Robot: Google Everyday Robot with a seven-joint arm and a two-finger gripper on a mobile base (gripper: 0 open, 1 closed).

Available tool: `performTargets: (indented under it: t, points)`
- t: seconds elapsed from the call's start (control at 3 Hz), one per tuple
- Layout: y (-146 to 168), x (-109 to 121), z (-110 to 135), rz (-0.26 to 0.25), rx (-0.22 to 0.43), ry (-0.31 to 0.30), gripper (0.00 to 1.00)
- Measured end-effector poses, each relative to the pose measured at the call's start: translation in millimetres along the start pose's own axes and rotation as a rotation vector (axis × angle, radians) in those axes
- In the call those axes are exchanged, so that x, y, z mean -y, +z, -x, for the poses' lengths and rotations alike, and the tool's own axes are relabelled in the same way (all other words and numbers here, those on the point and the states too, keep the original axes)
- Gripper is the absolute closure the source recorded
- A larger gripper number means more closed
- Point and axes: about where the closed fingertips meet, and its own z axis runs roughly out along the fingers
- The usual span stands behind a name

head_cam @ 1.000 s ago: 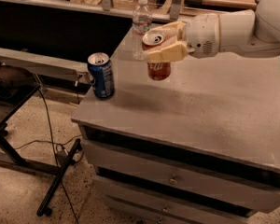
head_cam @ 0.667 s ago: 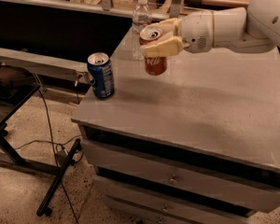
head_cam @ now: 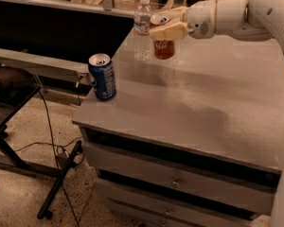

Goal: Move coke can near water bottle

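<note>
Gripper closed on coke can, just right of water bottle, at the back of the bench

The gripper (head_cam: 166,23) reaches in from the right on a white arm (head_cam: 227,14). Its tan fingers (head_cam: 170,32) clamp the upper part of the coke can (head_cam: 164,48), one in front and one behind, narrowed to the can's width. The can is upright with its silver top showing. Its base is held clear above the bench (head_cam: 194,93). The water bottle (head_cam: 142,30) stands upright just beside the can on its left, with a narrow gap between them. A blue soda can (head_cam: 102,76) stands upright near the bench's front-left edge, apart from both. Below the top are grey drawer fronts (head_cam: 180,183), and a black stand (head_cam: 57,183) sits on the speckled floor to the left.
</note>
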Motion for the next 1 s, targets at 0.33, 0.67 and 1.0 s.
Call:
performTargets:
  t: [0.33, 0.67, 1.0]
  points:
    - [-4.9, 22.3, -8.9, -0.050, 0.007, 0.029, 1.00]
    - [-6.1, 32.3, -21.2, -0.080, 0.003, 0.062, 1.00]
    - [-7.5, 36.0, -33.0, -0.111, 0.014, 0.078, 0.92]
